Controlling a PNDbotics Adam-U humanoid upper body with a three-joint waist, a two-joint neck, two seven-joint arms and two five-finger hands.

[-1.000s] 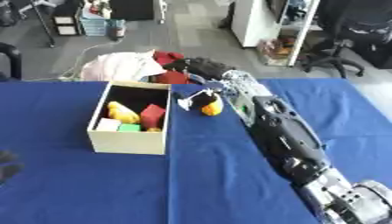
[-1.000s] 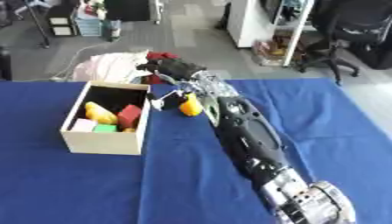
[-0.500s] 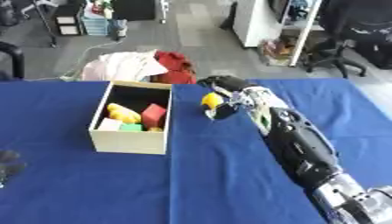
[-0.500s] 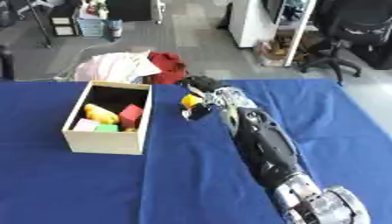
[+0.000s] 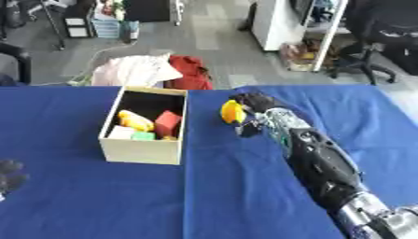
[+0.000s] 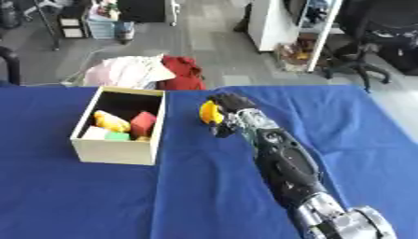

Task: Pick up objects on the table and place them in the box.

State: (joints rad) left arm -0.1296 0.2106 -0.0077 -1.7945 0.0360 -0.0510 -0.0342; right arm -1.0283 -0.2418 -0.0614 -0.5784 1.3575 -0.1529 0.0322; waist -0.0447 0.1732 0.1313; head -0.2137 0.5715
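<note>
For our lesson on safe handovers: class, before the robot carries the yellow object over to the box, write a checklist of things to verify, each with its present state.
1. Right hand curled round the yellow rounded object: not yet, still open beside it.
2. Object lifted off the blue tablecloth: not yet.
3. Open-topped cardboard box upright, opening unobstructed: ok.
4. Room left in the box beside the red block, yellow item and green block: ok, the far part looks free.
5. Left hand, at the lower left edge, out of the path: ok.

Bare blue surface (image 5: 212, 196) lies between the right hand's fingers (image 5: 245, 128) and the open-topped box (image 5: 143, 150) to their left; its near wall and blocks (image 5: 166, 123) inside leave the back half free
</note>
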